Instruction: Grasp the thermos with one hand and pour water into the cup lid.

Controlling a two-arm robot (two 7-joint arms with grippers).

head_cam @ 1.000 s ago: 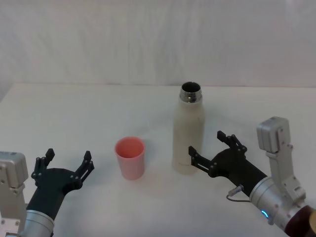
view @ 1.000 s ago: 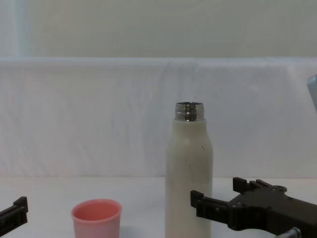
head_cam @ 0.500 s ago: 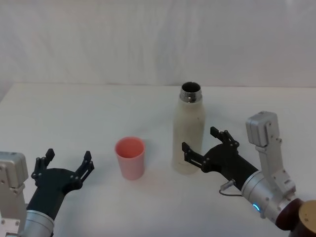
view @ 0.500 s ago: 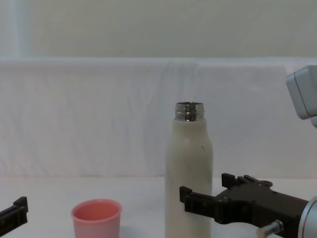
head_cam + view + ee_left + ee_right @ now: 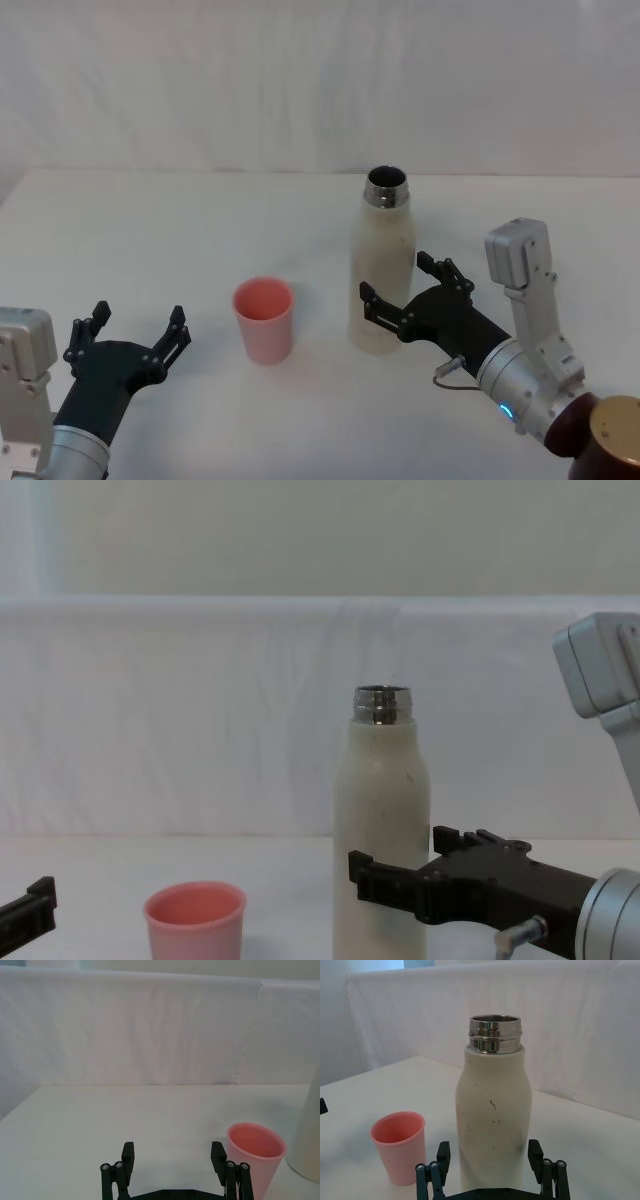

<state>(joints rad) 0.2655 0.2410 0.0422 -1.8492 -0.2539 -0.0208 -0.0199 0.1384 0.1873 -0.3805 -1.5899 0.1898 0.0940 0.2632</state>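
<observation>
The cream-white thermos (image 5: pixel 382 250) stands upright and uncapped at the table's middle; the right wrist view shows its steel neck and speckled body (image 5: pixel 492 1110). The pink cup lid (image 5: pixel 264 318) stands upright a short way to its left, apart from it. My right gripper (image 5: pixel 397 280) is open, with one finger on each side of the thermos's lower body (image 5: pixel 381 800) and no visible contact. Near the table's front left my left gripper (image 5: pixel 139 315) is open and holds nothing; in the left wrist view (image 5: pixel 173 1152) the cup lid (image 5: pixel 255 1152) lies ahead to one side of it.
The white table (image 5: pixel 200 220) runs back to a white cloth backdrop (image 5: pixel 300 80). Bare tabletop lies between the cup lid and the left gripper and behind both objects.
My right gripper has moved left toward the thermos, so its open fingers now flank the bottle's lower body. The left gripper, thermos and cup lid have not moved.
</observation>
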